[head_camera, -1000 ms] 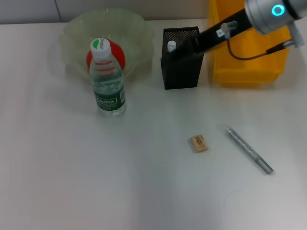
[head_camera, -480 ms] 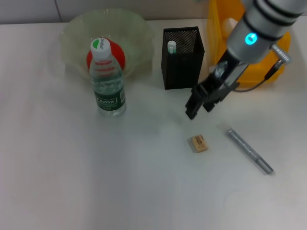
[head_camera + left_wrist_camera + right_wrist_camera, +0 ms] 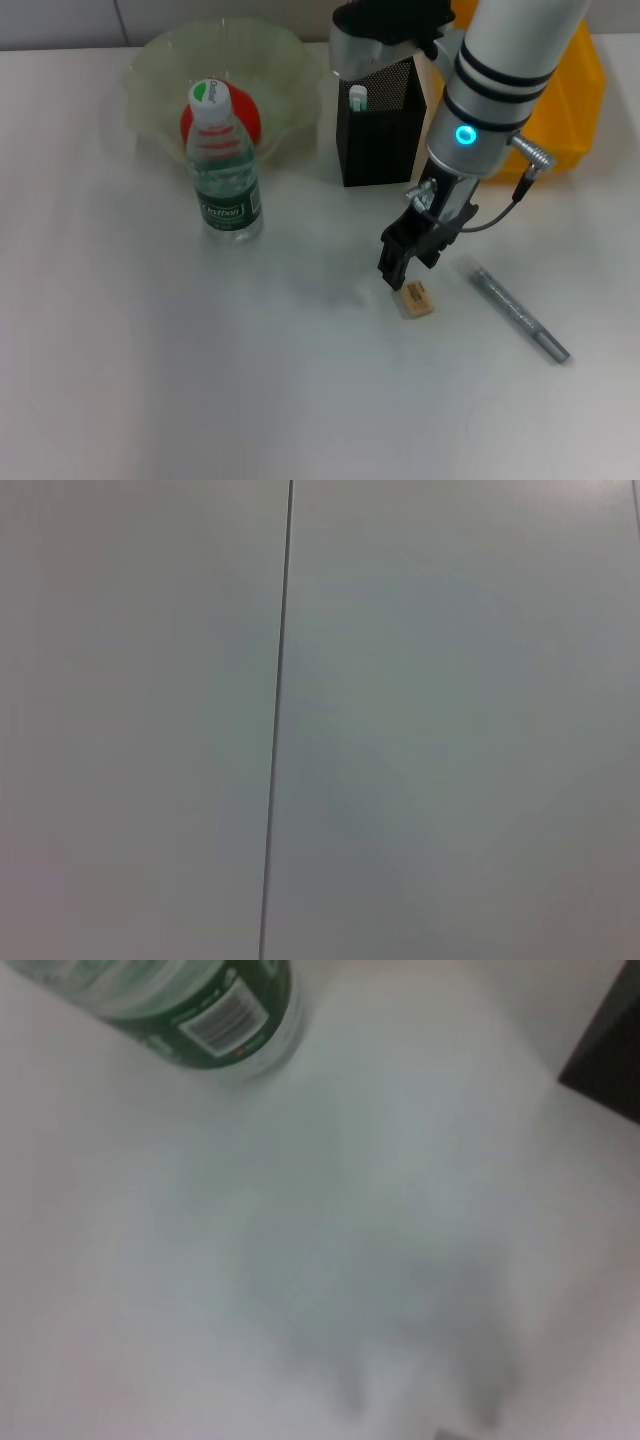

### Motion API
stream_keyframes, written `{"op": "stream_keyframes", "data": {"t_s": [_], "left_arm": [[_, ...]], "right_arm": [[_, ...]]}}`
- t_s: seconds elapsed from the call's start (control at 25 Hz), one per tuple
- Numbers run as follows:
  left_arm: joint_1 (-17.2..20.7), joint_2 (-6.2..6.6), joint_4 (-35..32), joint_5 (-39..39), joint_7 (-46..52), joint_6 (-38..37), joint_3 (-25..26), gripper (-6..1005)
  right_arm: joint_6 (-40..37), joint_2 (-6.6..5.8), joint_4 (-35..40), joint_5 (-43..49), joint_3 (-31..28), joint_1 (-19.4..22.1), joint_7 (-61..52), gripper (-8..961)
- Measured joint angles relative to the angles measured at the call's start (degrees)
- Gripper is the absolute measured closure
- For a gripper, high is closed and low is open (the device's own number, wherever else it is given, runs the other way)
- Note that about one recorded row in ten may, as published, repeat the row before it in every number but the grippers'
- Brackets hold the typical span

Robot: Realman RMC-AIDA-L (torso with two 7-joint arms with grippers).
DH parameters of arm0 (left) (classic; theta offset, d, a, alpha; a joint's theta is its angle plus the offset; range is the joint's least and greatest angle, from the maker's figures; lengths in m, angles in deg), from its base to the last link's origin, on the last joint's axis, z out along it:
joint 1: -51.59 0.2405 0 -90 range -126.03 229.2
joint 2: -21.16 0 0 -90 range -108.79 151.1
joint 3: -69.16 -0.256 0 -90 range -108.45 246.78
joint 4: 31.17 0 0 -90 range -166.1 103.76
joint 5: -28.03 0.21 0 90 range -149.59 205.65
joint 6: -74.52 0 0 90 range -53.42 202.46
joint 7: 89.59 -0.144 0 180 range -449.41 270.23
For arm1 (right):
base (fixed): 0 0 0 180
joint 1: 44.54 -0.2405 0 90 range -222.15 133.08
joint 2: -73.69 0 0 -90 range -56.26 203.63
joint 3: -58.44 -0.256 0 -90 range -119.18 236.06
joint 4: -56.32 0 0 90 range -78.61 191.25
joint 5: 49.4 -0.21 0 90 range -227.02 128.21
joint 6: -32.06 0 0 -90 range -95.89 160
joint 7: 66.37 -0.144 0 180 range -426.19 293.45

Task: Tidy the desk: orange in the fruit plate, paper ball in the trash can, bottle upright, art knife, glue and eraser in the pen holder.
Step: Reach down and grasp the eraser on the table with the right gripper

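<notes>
Counter [image 3: 150, 380]: plain white. Plate [image 3: 290, 60]: pale green, translucent. Orange [image 3: 248, 118]: red-orange. Bottle [image 3: 224, 165]: clear, dark green label with a white barcode patch, white-and-green cap. Holder [image 3: 378, 150]: black mesh. Can [image 3: 570, 110]: bright yellow. Eraser [image 3: 416, 299]: tan. Knife [image 3: 519, 311]: grey. Right arm [image 3: 500, 70]: white with black bands and a cyan light; claw [image 3: 398, 260]: black.

— Where is your right arm?

— It reaches in from the far right and bends down over the middle of the table; a ring on its white forearm glows cyan. My right gripper [image 3: 403, 266] hangs at its end, pointing down and to my left, low over the surface.

— Your left arm?

— Nowhere in the head view.
</notes>
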Motion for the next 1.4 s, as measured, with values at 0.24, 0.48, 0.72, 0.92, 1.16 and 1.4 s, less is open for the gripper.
{"op": "stream_keyframes", "data": {"t_s": [0.24,0.48,0.72,0.92,1.16,1.4], "left_arm": [[-0.52,-0.05,0.78,0.00,-0.86,0.00,-0.04,287],[-2.20,-0.14,2.37,0.01,-1.86,-0.01,-0.36,287],[-2.31,-0.06,3.00,0.00,-2.27,-0.14,0.04,287],[-2.45,-0.05,3.00,0.00,-2.33,-0.09,0.03,287],[-2.66,-0.15,3.04,0.00,-2.36,-0.05,-0.30,287],[-2.68,-0.18,3.60,0.01,-2.36,-0.60,-0.42,287]], "right_arm": [[0.59,0.01,-2.76,-0.95,1.26,-0.07,-0.03,442],[0.53,0.01,-4.09,-1.03,3.43,0.34,-0.04,442],[1.00,0.01,-3.49,-1.04,3.63,0.47,0.10,442],[1.53,0.01,-3.51,-2.11,3.65,0.83,0.71,443],[2.63,0.01,-3.56,-4.73,3.72,2.21,2.68,443],[3.58,0.01,-3.52,-4.86,5.02,3.28,2.78,443]]}}
